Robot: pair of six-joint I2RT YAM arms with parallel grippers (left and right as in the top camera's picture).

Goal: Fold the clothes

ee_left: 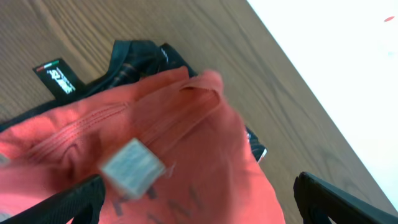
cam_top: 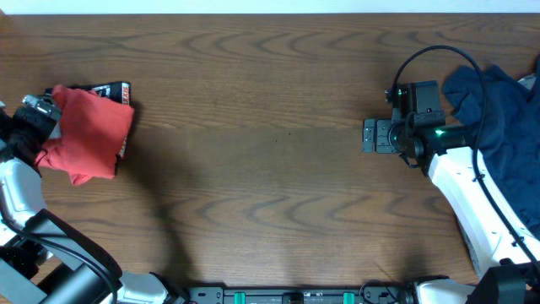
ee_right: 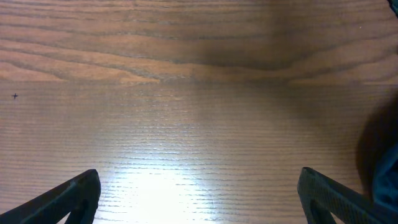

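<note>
From overhead, the T-shirt (cam_top: 84, 135) lies bunched in a rumpled heap at the far left of the surface (cam_top: 270, 169). It partly covers a glossy black bag (cam_top: 114, 89), whose corner sticks out at the heap's upper edge. My left claw (cam_top: 44, 118) sits right against the left side of the heap; from up here I cannot tell how wide it stands. The right claw (cam_top: 371, 135) hovers over bare wood on the right half, well apart from the shirt, with a dark blue cloth (cam_top: 498, 127) heaped just behind its arm.

On the left wrist camera, the two fingers (ee_left: 68, 202) are spread wide at the bottom corners. The orange-red fabric bulges up between them, its collar seam and a small grey tag (ee_left: 130, 165) showing. They are not pinched on it. The black bag shows beyond the shirt, flat on the wood.

On the right wrist camera, the fingers (ee_right: 342, 199) are likewise wide apart, with only wood grain between them and nothing held. A sliver of the dark blue cloth shows at the right edge.
</note>
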